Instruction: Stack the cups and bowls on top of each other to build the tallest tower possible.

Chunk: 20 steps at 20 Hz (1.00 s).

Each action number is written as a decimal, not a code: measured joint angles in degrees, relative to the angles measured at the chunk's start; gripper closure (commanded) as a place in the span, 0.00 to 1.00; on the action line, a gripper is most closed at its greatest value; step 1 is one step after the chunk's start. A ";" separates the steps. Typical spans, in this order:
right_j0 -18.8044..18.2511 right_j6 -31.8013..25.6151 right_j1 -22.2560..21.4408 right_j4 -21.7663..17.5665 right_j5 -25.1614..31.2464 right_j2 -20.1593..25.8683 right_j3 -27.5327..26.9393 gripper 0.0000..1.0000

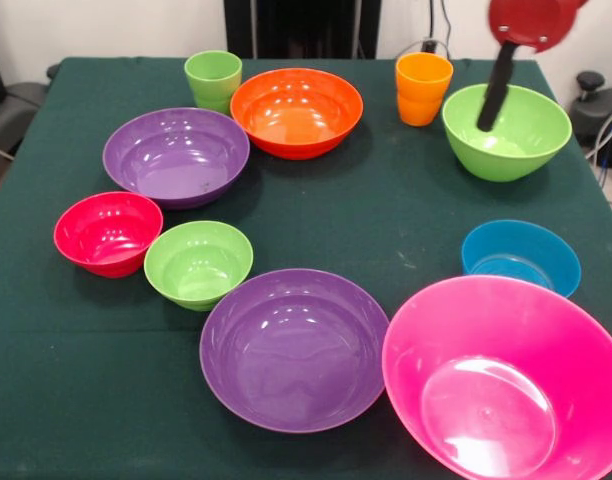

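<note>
All bowls and cups stand apart on the green table (386, 215); none is nested. The huge pink bowl (506, 385) is front right, with a purple bowl (294, 350) beside it. The small blue bowl (520, 258) is behind the pink one. The second purple bowl (176, 155), the red bowl (108, 232) and the small lime bowl (198, 263) are on the left. The orange bowl (297, 111) is at the back, between the light green cup (213, 80) and the orange cup (423, 88). My gripper (490, 118) reaches down into the large lime green bowl (506, 132) at back right.
The robot's black pedestal (301, 28) stands behind the table's far edge. Cables and a black stand (598, 100) are off the table's right side. A dark chair part (11, 105) shows at the left edge.
</note>
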 measured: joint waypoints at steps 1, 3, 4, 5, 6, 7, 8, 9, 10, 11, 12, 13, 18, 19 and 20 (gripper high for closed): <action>-0.90 0.00 -0.08 -0.59 0.02 0.00 -0.17 0.00; -1.81 0.00 -0.12 -1.03 0.01 -0.01 -0.28 0.00; -2.83 0.00 -0.12 -1.43 0.01 -0.01 -0.43 0.00; -3.72 0.00 -0.09 -1.84 0.00 -0.01 -0.60 0.00; -4.43 0.00 -0.06 -2.19 0.00 -0.02 -0.78 0.00; -5.96 0.00 0.09 -3.03 0.01 -0.02 -1.43 0.00; -6.76 0.00 0.24 -3.46 0.02 -0.02 -1.94 0.00; -7.06 0.00 0.31 -3.60 0.01 -0.02 -2.16 0.00; -7.65 0.00 0.48 -3.92 0.02 -0.02 -2.65 0.00; -8.44 0.00 0.85 -4.34 0.02 -0.03 -3.53 0.00; -9.04 0.00 1.25 -4.63 0.01 -0.02 -4.33 0.00; -9.56 0.00 1.68 -4.91 0.04 -0.02 -5.15 0.00; -11.38 0.00 5.21 -5.53 1.09 -0.03 -11.43 0.00; -11.47 0.00 6.00 -5.56 1.52 -0.03 -12.75 0.00; -11.46 0.00 6.70 -5.57 1.91 -0.02 -13.91 0.00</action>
